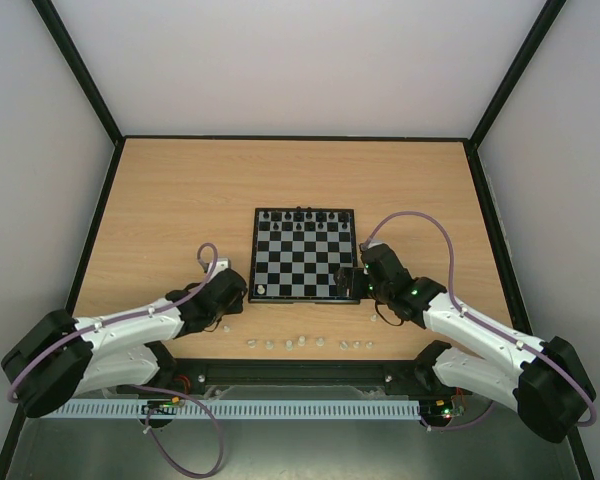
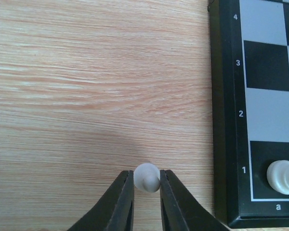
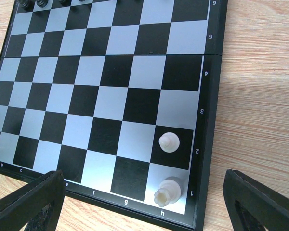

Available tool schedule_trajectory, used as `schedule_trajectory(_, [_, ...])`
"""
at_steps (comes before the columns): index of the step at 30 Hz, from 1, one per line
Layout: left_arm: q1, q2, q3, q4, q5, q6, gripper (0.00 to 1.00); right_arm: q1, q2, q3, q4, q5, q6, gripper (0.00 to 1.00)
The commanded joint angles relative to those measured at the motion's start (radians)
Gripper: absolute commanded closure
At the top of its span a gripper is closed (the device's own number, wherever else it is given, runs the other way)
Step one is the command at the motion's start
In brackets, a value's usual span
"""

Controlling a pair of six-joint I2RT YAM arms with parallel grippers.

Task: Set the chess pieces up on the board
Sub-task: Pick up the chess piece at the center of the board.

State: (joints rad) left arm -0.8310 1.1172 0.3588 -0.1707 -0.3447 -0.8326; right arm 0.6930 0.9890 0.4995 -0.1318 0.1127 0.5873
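Observation:
The chequered board [image 1: 303, 262] lies mid-table. My left gripper [image 2: 147, 179] is shut on a small whitish pawn [image 2: 147, 176] over the wood just left of the board's near-left corner [image 2: 221, 144]. A white rook [image 2: 282, 176] stands on a1. My right gripper [image 3: 149, 207] is open wide over the board's near-right corner [image 3: 207, 144], holding nothing. Between its jaws a white pawn [image 3: 168, 142] stands on h2 and a white rook [image 3: 168, 191] on h1. Several loose white pieces [image 1: 305, 343] lie in a row on the table in front of the board.
Tiny black pieces [image 1: 298, 217] line the board's far rows. One more white piece [image 1: 227, 325] lies on the wood by my left gripper [image 1: 238, 300]. My right gripper [image 1: 358, 283] covers the board's near-right corner in the top view.

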Motion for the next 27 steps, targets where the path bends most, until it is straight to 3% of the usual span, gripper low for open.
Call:
schedule_trajectory(1, [-0.004,0.016,0.025,0.0,-0.011,0.015,0.84,-0.004,-0.01,-0.013,-0.002,0.003,0.0,0.1])
schedule_trajectory(10, [-0.004,0.04,0.039,0.003,-0.02,0.028,0.92,-0.005,-0.012,-0.015,0.0,0.001,0.0,0.1])
schedule_trajectory(27, [-0.006,0.007,0.172,-0.119,-0.061,0.1,0.93,-0.005,-0.01,-0.016,0.001,0.002,0.0,0.1])
